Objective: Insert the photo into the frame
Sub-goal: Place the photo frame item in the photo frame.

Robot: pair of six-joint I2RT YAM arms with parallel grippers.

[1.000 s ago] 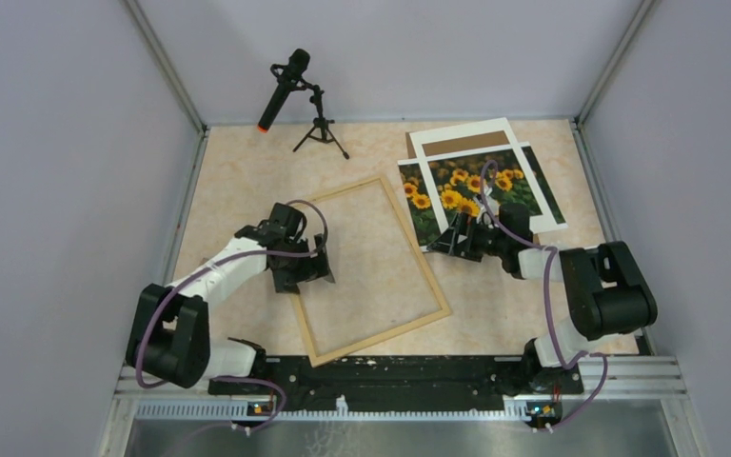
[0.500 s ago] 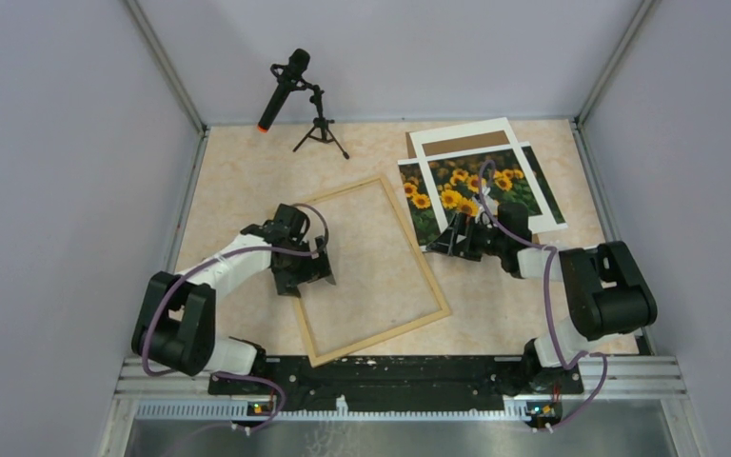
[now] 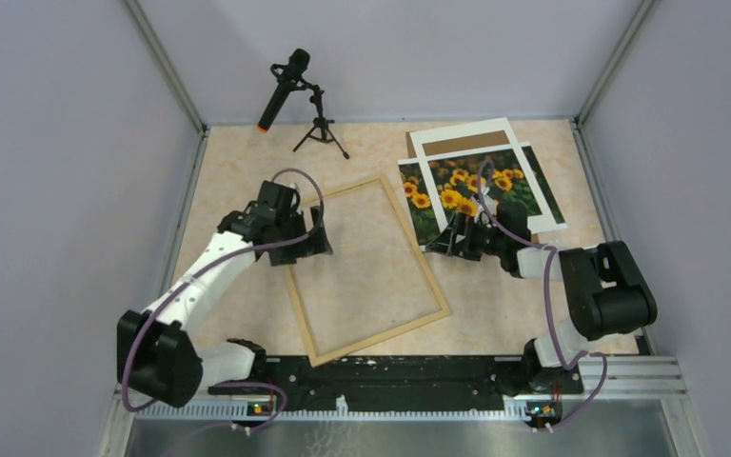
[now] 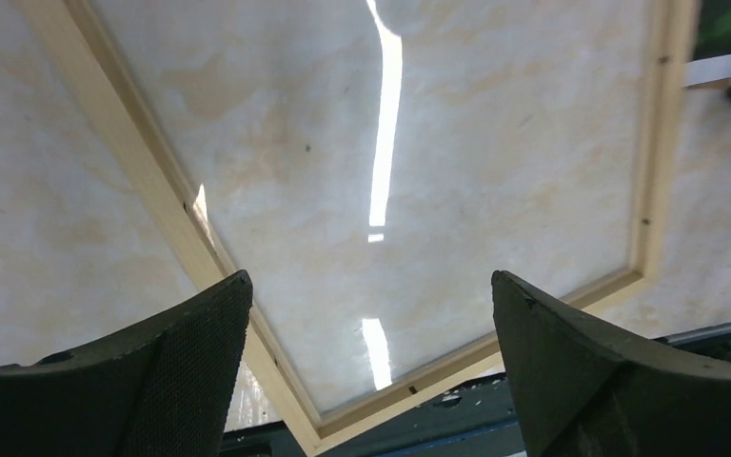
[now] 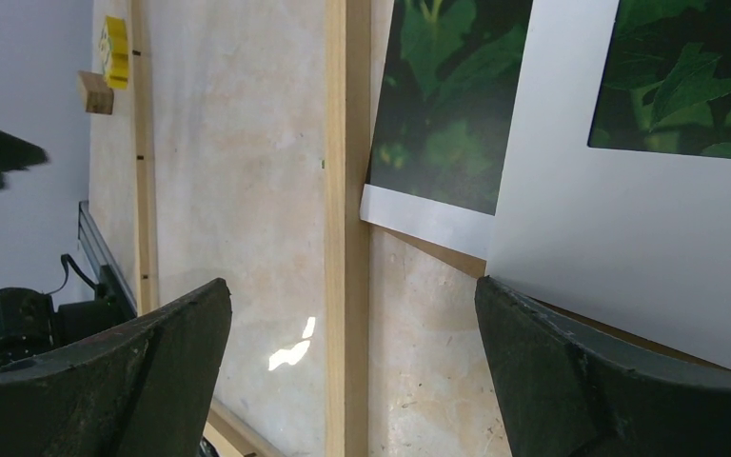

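Observation:
The light wood frame lies flat at mid-table, its glass reflecting light in the left wrist view. The sunflower photo lies at the back right, partly under a white mat. My left gripper is open and empty above the frame's left rail, jaws wide apart in its wrist view. My right gripper is open and empty, low between the frame's right rail and the photo's near corner. The mat overlaps the photo there.
A brown backing board lies under the mat at the back right. A microphone on a small tripod stands at the back left. Grey walls enclose the table on three sides. A small wooden block shows far off in the right wrist view.
My left arm has lifted and swung back, carrying its open gripper farther up along the frame's left rail. The right arm, frame and photo have not moved.

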